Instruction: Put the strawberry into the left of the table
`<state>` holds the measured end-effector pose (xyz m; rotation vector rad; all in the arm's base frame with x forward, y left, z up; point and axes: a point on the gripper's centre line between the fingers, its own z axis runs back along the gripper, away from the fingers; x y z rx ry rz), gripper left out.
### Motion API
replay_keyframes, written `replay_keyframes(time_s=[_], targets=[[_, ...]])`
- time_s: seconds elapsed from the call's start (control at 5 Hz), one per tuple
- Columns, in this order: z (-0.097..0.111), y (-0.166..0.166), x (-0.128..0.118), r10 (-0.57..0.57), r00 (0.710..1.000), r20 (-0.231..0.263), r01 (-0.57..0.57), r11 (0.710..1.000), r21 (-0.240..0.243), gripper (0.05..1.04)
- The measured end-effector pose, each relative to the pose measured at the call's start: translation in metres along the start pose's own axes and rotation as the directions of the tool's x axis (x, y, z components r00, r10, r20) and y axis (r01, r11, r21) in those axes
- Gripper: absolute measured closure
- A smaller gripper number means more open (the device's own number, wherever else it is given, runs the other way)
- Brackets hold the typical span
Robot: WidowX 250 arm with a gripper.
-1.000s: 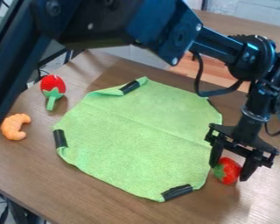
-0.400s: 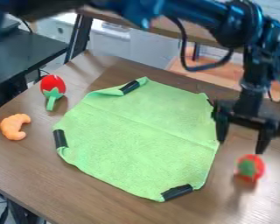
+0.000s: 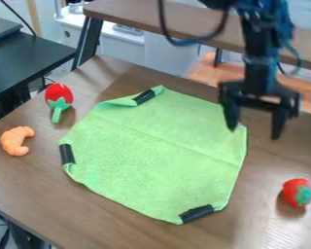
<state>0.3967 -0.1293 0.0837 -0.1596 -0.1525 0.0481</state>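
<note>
Orange and curved, a toy croissant near the left edge of the table, lying with its open side toward the right. Beyond that edge, a black table, apart from the brown wooden one. Farther along the same left edge, toward the far left corner, a red toy with a green leafy collar and green stem, its red end pointing to the far side and its stem toward the near side.

Next, across the middle, a light green cloth, lying flat with a crease across it and some edges turned up. On its border, black strips: one on the far side, one at the left, one on the near side. Past the far edge, another brown table.

Above the right part of the table, toward its far edge, the gripper, hanging downward, fingers spread wide apart, and overlapping the cloth's right side in the view. At far right, the strawberry, red, lying on bare wood beyond the cloth's right side and well apart from it, green cap turned toward the camera, with a shadow just beside it.
</note>
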Motion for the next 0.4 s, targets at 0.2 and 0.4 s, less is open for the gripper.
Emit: replay_keyframes(time_s=[0.2, 0.4], targets=[[0.028, 0.023, -0.002, 0.040, 0.999, 0.031, -0.039, 0.999, -0.034, 0.083], [0.066, 0.048, -0.010, 0.068, 0.993, 0.094, -0.059, 0.993, -0.098, 0.083]])
